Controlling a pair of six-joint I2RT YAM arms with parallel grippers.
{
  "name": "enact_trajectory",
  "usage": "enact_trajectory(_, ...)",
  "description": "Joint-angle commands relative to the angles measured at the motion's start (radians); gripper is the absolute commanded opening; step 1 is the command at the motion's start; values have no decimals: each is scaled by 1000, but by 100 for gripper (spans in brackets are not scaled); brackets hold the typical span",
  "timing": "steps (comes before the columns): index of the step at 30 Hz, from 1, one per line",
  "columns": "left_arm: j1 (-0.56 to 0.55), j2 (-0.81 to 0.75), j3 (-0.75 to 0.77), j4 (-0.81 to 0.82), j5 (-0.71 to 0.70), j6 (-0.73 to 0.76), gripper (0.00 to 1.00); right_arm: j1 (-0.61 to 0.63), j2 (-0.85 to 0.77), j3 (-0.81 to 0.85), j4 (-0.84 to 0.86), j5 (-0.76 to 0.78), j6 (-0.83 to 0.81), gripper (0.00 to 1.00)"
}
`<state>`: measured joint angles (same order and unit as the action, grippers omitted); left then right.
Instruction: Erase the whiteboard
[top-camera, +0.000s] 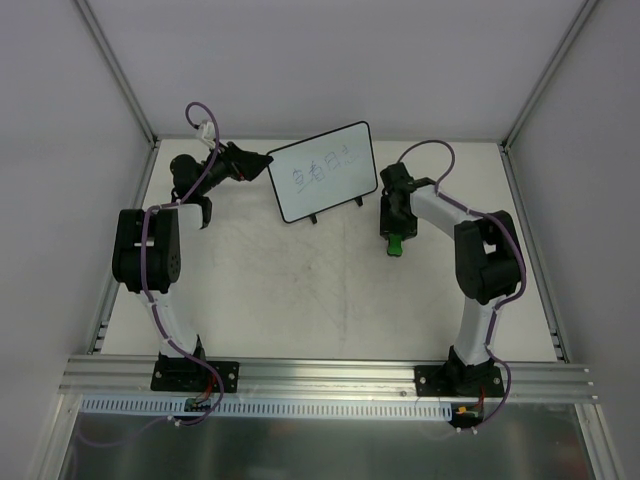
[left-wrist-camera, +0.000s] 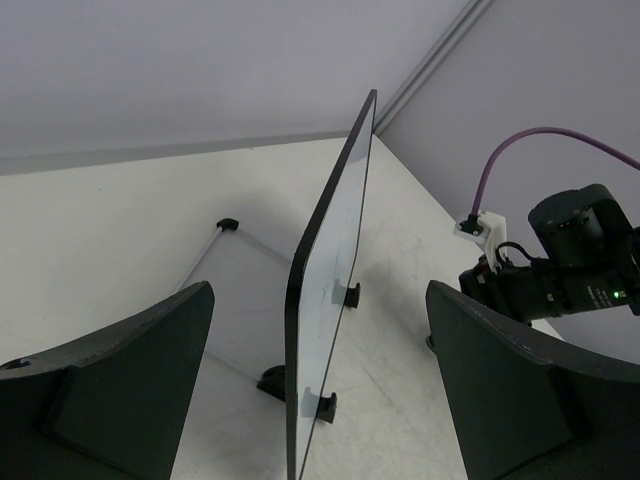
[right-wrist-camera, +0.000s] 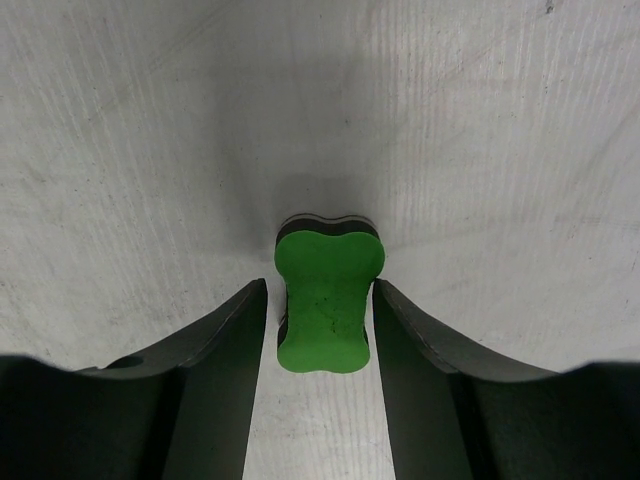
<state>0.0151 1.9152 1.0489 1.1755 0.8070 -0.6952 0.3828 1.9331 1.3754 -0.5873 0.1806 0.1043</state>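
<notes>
A white table (top-camera: 300, 290) is seen from above, closed in by pale walls. Two black-and-white robot arms rise from the bottom of the frame.

The whiteboard (top-camera: 322, 172) stands in the upper centre of the frame, toward the far side of the table. It is propped on two small black feet (top-camera: 313, 218) and turned at a slant, so its right end sits higher in the frame than its left. Faint blue-green writing runs across its white face, too small to read.

The left claw (top-camera: 258, 160) reaches in from the upper left of the frame and sits at the whiteboard's left edge. In the left wrist view the whiteboard appears edge-on, upright in the middle of the frame. The two dark fingers (left-wrist-camera: 130, 390) fill the lower corners on either side of it. Wide gaps show between them and the whiteboard, so this claw is released and touches nothing.

The right claw (top-camera: 393, 236) points down at the table, right of centre in the frame, beside the whiteboard's right end but apart from it. In the right wrist view a small green eraser (right-wrist-camera: 328, 300) lies on the table directly between the two dark fingers (right-wrist-camera: 215, 380). They flank it very closely on both sides. I cannot tell whether this claw is pressing on the eraser or only bracketing it.
</notes>
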Motion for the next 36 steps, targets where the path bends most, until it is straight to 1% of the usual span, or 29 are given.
enact_trajectory(1, 8, 7, 8, 95, 32, 3, 89, 10, -5, -16, -2, 46, 28, 51)
enact_trajectory(10, 8, 11, 5, 113, 35, -6, 89, 14, -23, -52, 9, 71, 44, 50)
enact_trajectory(12, 8, 11, 5, 122, 34, -10, 88, 14, -23, -56, 20, 68, 47, 46)
enact_trajectory(13, 8, 11, 6, 122, 35, -12, 89, 13, -23, -56, 24, 66, 49, 41)
enact_trajectory(16, 8, 11, 8, 122, 37, -13, 89, 14, -25, -56, 27, 68, 51, 39)
enact_trajectory(17, 8, 11, 10, 122, 40, -15, 89, 14, -25, -58, 29, 71, 51, 36)
enact_trajectory(18, 8, 13, 11, 122, 40, -15, 89, 14, -26, -55, 30, 71, 51, 31)
enact_trajectory(19, 8, 13, 11, 122, 43, -15, 89, 14, -28, -53, 30, 71, 51, 22)
enact_trajectory(26, 8, 13, -4, 124, 50, -13, 88, 21, -46, -47, 29, 82, 40, 22)
enact_trajectory(28, 8, 15, -10, 125, 55, -12, 83, 21, -48, -41, 27, 76, 32, 23)
enact_trajectory(30, 6, 21, -12, 128, 61, -17, 82, 19, -52, -38, 29, 72, 26, 23)
enact_trajectory(34, 3, 34, -9, 119, 57, -4, 72, 19, -68, -36, 29, 60, 17, 23)
enact_trajectory(35, 3, 44, -6, 116, 60, -3, 67, 21, -71, -33, 29, 56, 14, 23)
enact_trajectory(36, 2, 45, -4, 116, 61, -4, 66, 21, -82, -32, 30, 54, 14, 23)
